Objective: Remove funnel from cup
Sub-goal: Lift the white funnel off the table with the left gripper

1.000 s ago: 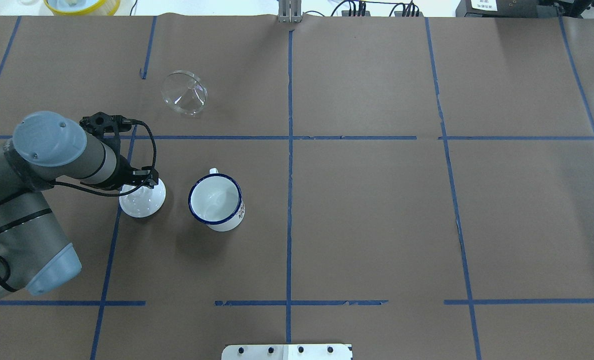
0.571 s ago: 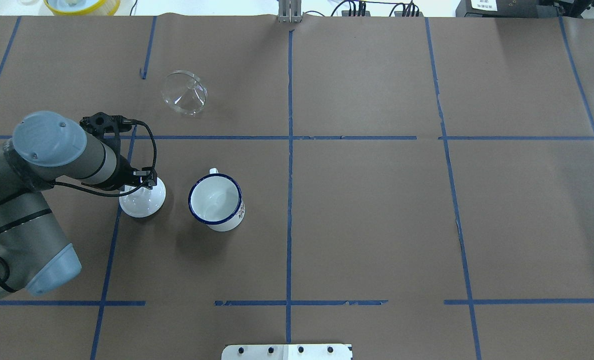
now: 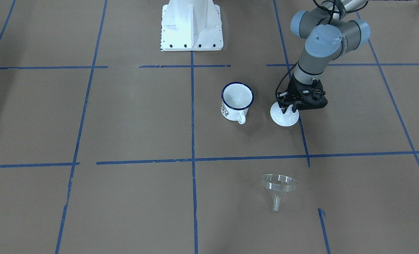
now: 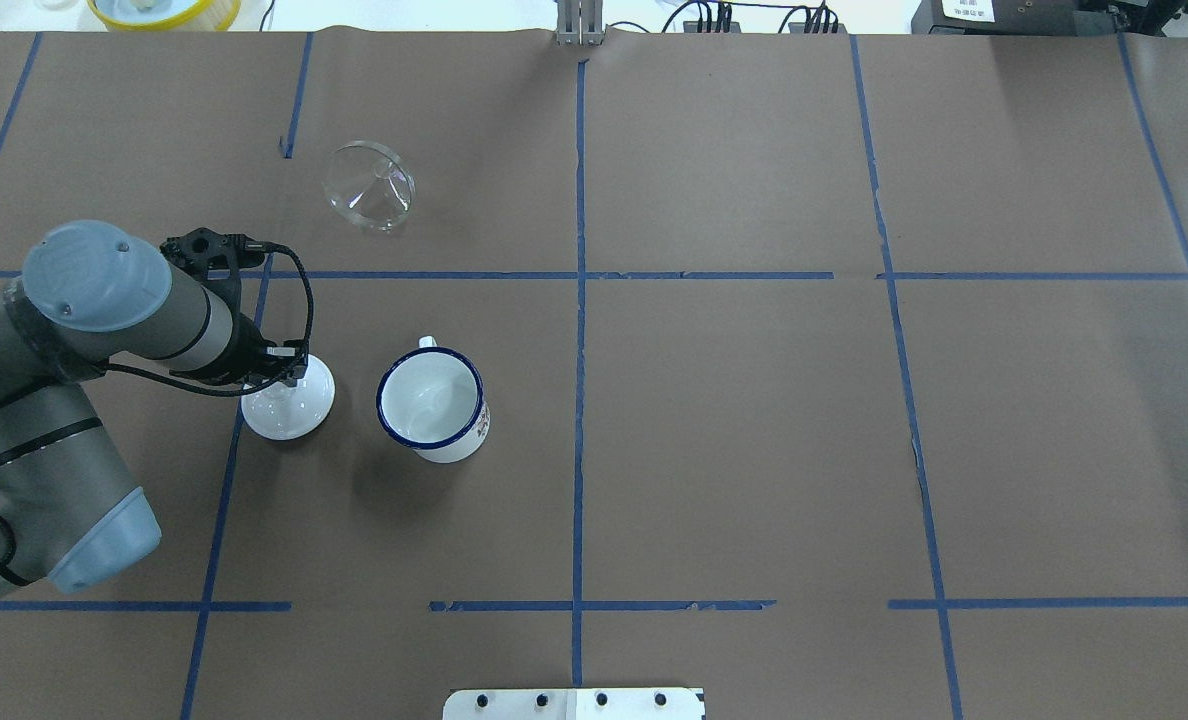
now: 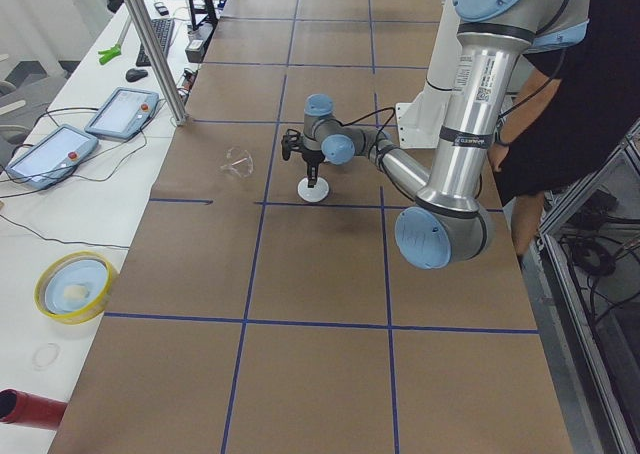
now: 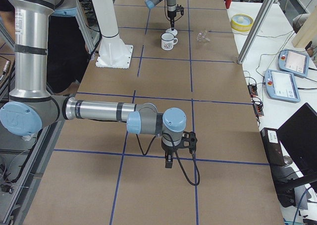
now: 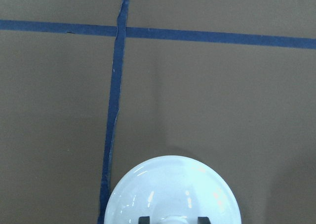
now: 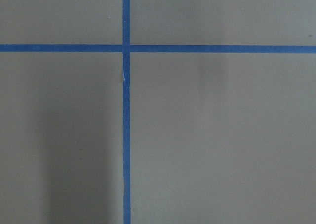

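The clear funnel (image 4: 369,187) lies on its side on the brown table, far from the cup, spout toward the operators' side (image 3: 279,185). The white cup (image 4: 432,403) with a blue rim stands upright with nothing in it (image 3: 237,100). My left gripper (image 4: 279,372) is over a white domed lid (image 4: 299,405) that rests on the table left of the cup. In the left wrist view its fingertips (image 7: 144,219) flank the lid's knob and have closed on it. My right gripper (image 6: 168,163) shows only in the exterior right view, and I cannot tell its state.
The robot's white base plate (image 3: 192,24) stands at the near edge of the table. A yellow bowl (image 4: 164,10) sits past the far left edge. Blue tape lines divide the brown table cover (image 4: 754,420).
The lid has shifted slightly right and now sits flat on the table. My left gripper has closed on the lid's knob. Funnel and cup have not moved.
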`<state>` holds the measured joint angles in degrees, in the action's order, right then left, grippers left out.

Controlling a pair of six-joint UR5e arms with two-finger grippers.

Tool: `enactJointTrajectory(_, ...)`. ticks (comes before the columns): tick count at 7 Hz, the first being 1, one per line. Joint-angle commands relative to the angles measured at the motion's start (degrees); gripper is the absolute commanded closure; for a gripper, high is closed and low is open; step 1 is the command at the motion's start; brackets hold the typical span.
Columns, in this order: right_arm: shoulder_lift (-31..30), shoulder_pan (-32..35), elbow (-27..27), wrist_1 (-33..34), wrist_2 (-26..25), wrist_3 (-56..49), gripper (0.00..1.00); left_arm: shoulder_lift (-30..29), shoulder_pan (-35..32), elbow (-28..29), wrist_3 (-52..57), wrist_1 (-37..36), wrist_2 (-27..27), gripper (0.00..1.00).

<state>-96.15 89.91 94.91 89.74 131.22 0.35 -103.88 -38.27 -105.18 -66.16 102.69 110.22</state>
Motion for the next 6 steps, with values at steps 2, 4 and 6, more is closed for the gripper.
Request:
enactJointTrajectory(2,0.00,0.00,0.02,0.00,0.00,0.00,0.00,-1.14,-2.23,-9.83,5.04,-14.02,2.89,1.00)
enactJointTrajectory(4,0.00,0.00,0.02,0.00,0.00,0.00,0.00,-10.93,-8.29,-12.84,7.36,-29.39,3.07,1.00)
enactJointTrajectory(6,0.00,0.00,0.02,0.00,0.00,0.00,0.00,-18.62,-7.70,-11.55,5.19,-34.84,8.67,1.00)
